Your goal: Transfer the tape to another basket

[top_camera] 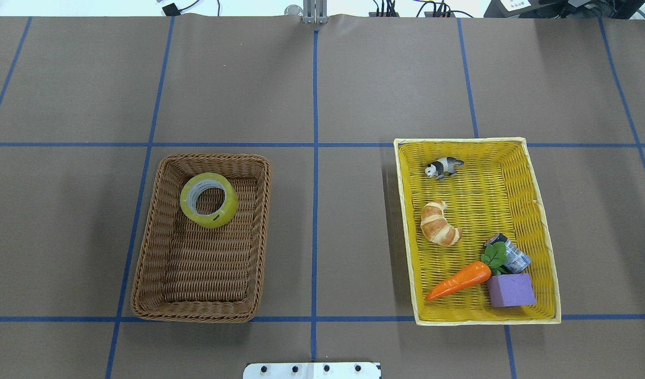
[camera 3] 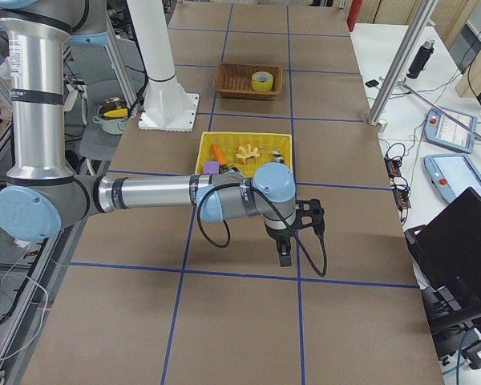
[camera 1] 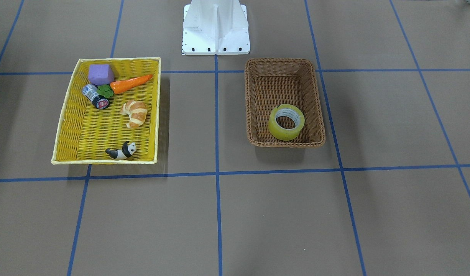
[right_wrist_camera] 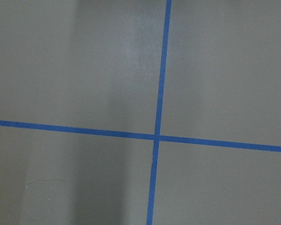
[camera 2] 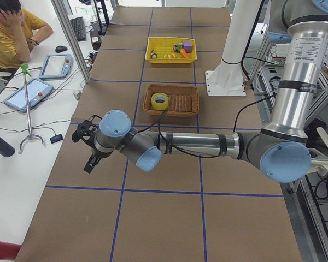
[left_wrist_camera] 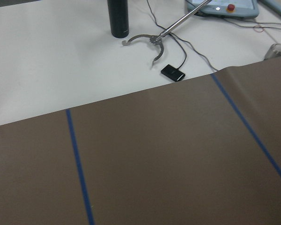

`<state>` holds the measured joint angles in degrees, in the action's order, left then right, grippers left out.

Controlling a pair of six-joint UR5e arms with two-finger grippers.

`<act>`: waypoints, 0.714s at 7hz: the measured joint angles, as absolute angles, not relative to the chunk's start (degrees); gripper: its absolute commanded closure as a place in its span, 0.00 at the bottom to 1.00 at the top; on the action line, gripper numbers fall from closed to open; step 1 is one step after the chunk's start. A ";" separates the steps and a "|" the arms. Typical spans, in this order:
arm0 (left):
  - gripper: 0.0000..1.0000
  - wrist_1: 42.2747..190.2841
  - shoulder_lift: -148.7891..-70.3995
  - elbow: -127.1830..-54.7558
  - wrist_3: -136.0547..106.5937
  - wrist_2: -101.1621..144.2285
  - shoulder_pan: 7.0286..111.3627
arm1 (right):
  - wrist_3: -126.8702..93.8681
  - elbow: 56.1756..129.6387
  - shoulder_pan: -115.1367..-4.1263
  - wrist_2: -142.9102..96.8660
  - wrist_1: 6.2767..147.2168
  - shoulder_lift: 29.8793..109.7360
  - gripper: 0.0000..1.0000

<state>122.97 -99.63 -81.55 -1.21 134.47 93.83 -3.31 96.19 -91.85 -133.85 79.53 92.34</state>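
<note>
The tape (top_camera: 209, 200), a yellowish roll with a grey-white core, lies flat inside the brown wicker basket (top_camera: 143, 252), near its far end. It also shows in the front view (camera 1: 286, 122) and the left side view (camera 2: 160, 101). The yellow woven tray (top_camera: 543, 210) stands apart on the other side of the table. My left gripper (camera 2: 89, 158) hangs over bare table far from the basket. My right gripper (camera 3: 287, 249) hangs over bare table beyond the yellow tray. Both show only in the side views, and both are open.
The yellow tray holds a carrot (top_camera: 458, 280), a croissant (top_camera: 438, 223), a panda figure (top_camera: 443, 167), a purple block (top_camera: 510, 290) and a small black-and-silver cylinder (top_camera: 512, 253). The white robot base (camera 1: 216, 28) stands between the baskets. An operator (camera 2: 13, 33) sits at a side table.
</note>
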 measured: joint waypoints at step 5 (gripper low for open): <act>0.01 92.23 -98.39 -81.51 13.24 134.01 97.36 | -3.20 94.46 -91.85 -133.85 77.85 92.41 0.00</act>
